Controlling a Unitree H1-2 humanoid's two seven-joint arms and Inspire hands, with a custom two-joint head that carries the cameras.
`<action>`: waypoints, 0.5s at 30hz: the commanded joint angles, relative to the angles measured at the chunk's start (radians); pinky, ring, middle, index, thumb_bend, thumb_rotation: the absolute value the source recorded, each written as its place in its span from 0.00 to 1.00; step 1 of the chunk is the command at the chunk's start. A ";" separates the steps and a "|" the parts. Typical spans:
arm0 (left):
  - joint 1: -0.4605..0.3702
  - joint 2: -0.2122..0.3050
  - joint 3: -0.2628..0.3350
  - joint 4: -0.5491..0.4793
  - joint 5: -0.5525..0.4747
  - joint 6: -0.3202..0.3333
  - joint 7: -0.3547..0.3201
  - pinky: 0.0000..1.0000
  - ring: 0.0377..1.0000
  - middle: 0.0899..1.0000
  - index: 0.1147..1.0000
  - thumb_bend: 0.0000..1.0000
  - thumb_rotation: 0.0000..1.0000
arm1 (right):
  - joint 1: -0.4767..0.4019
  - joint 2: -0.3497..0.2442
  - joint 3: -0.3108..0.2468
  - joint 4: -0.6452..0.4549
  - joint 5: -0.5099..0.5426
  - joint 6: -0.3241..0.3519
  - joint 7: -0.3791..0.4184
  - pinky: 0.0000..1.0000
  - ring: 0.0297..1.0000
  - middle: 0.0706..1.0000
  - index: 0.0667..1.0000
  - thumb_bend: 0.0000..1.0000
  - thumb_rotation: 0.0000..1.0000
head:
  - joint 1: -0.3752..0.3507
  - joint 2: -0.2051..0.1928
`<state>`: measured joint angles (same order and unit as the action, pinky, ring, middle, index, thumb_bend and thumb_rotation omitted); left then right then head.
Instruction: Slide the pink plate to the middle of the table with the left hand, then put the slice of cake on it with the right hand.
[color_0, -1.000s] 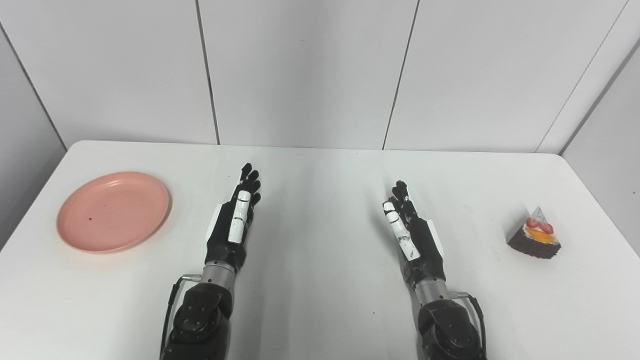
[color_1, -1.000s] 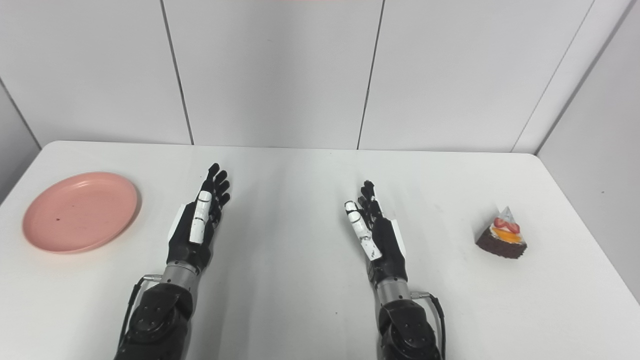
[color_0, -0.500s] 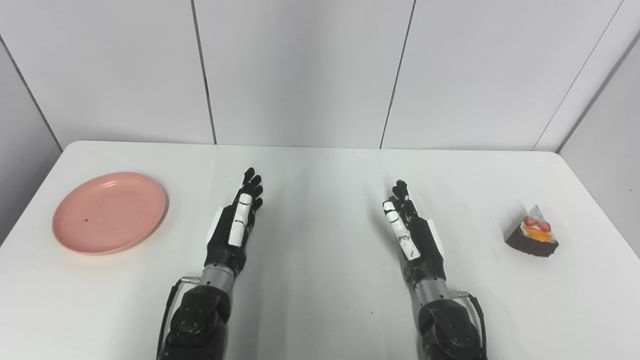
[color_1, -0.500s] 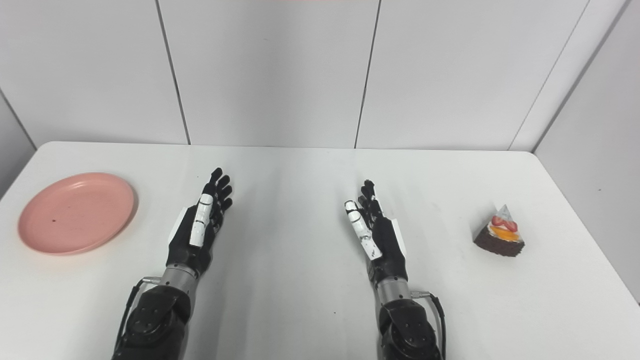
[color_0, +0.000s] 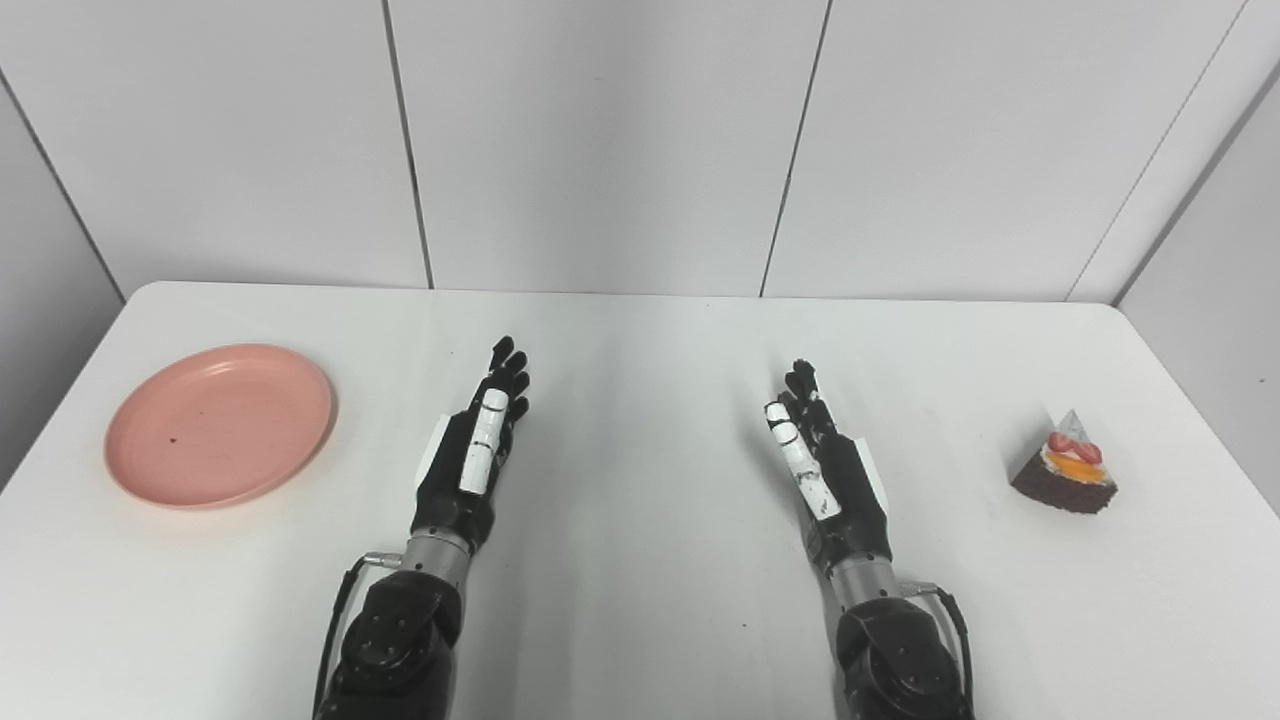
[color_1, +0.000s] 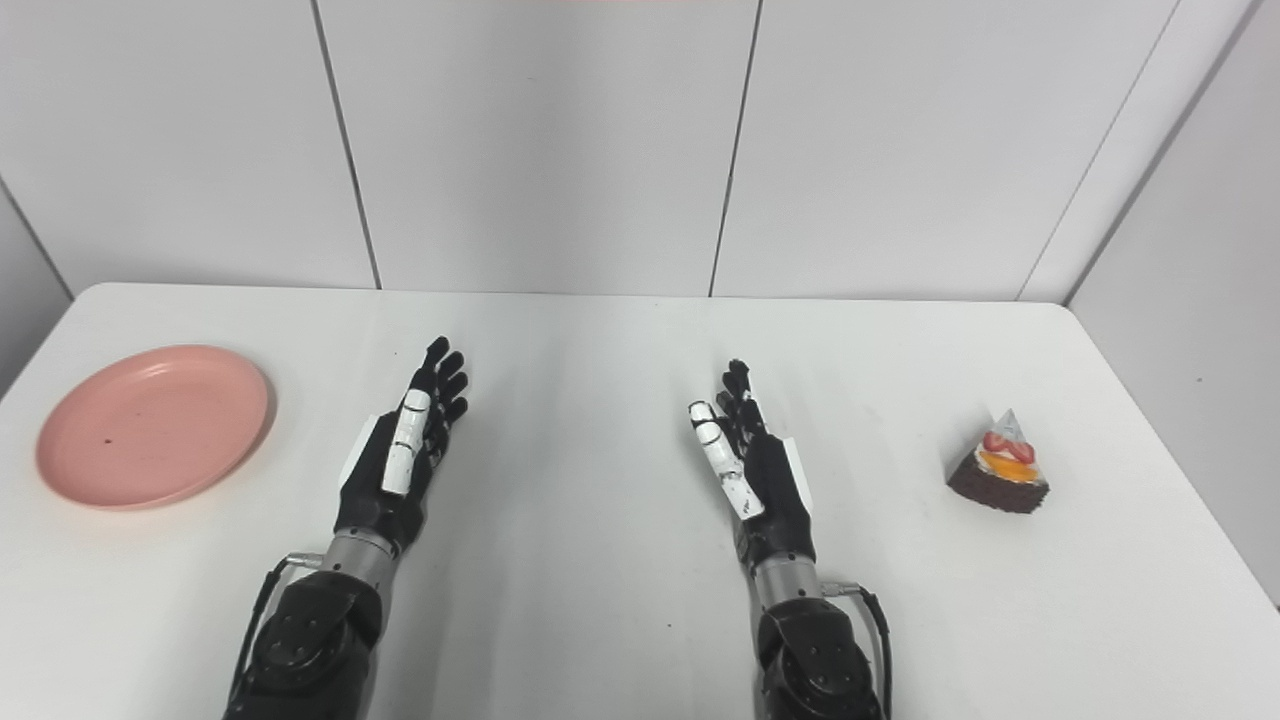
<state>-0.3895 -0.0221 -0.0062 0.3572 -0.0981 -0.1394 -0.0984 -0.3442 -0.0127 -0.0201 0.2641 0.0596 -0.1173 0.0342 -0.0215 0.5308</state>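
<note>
Left robot hand (color_0: 470, 455) lies right of pink plate (color_0: 220, 424), apart.

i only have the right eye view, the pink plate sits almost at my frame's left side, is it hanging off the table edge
Observer: No. In the left eye view the round pink plastic plate lies wholly on the white table, with a strip of bare top between its rim and the table's left edge.
Operator: ok and whats past that edge, my frame barely shows it
Observer: A grey side wall panel stands just beyond it, running alongside the table's left edge down to the frame's side.
</note>
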 joint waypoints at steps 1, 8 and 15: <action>0.053 0.006 -0.004 0.036 0.002 -0.001 -0.010 1.00 1.00 1.00 1.00 0.72 1.00 | -0.033 0.000 0.000 -0.028 0.010 -0.043 0.011 1.00 1.00 1.00 1.00 0.67 0.74 | 0.001 0.001; 0.059 0.009 -0.016 0.020 0.004 0.022 -0.010 1.00 1.00 1.00 1.00 0.73 1.00 | -0.032 0.002 -0.001 -0.030 0.009 -0.046 0.009 1.00 1.00 1.00 1.00 0.65 0.74 | 0.001 0.000; 0.057 0.012 -0.019 0.028 0.000 0.010 -0.012 1.00 1.00 1.00 1.00 0.73 1.00 | -0.031 0.000 0.000 -0.032 0.006 -0.041 0.008 1.00 1.00 1.00 1.00 0.66 0.75 | 0.001 0.000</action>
<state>-0.3869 -0.0154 -0.0269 0.3522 -0.0977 -0.1211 -0.0992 -0.3442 -0.0128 -0.0199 0.2641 0.0600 -0.1172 0.0361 -0.0215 0.5292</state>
